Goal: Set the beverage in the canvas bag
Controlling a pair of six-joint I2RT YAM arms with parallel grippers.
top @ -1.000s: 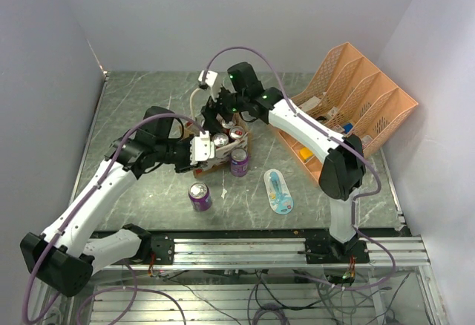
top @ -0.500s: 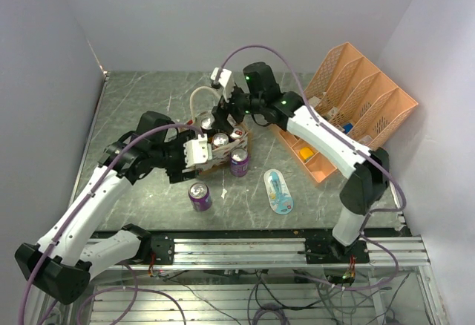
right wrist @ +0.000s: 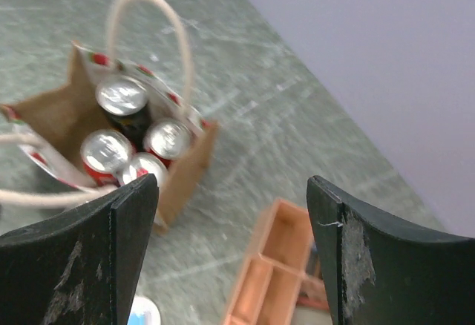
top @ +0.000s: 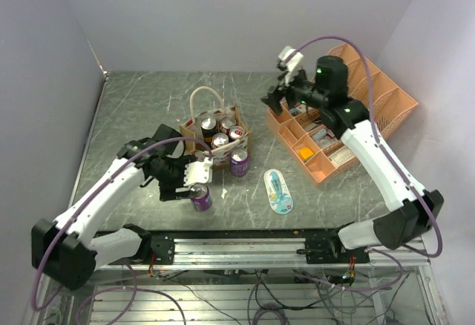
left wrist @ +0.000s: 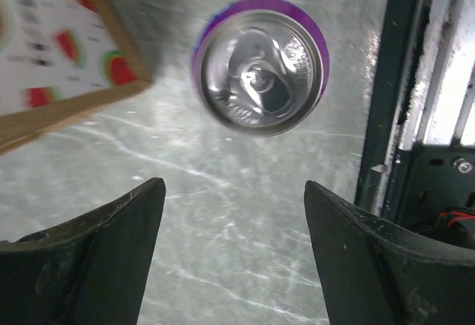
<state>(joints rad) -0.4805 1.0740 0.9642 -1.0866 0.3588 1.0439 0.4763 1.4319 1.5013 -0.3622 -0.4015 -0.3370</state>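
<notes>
Fig. – orange mesh organizer [top: 334,128] R of canvas bag [top: 215,133]; 2nd purple can [top: 239,161] beside bag | purple can [top: 199,197] upright on table [top: 148,110], just ahead of L gripper [left wrist: 234,254], jaws spread | R gripper [right wrist: 231,254] spread, above organizer.

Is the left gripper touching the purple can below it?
Apart. Left wrist view shows bare table between the open left gripper and the purple can.

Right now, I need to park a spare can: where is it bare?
Free: the far-left stretch between wall and the canvas bag, and the strip behind it. Crowded: in front of the bag, around the near purple can, the second purple can, the left end effector and a blue-white item.
</notes>
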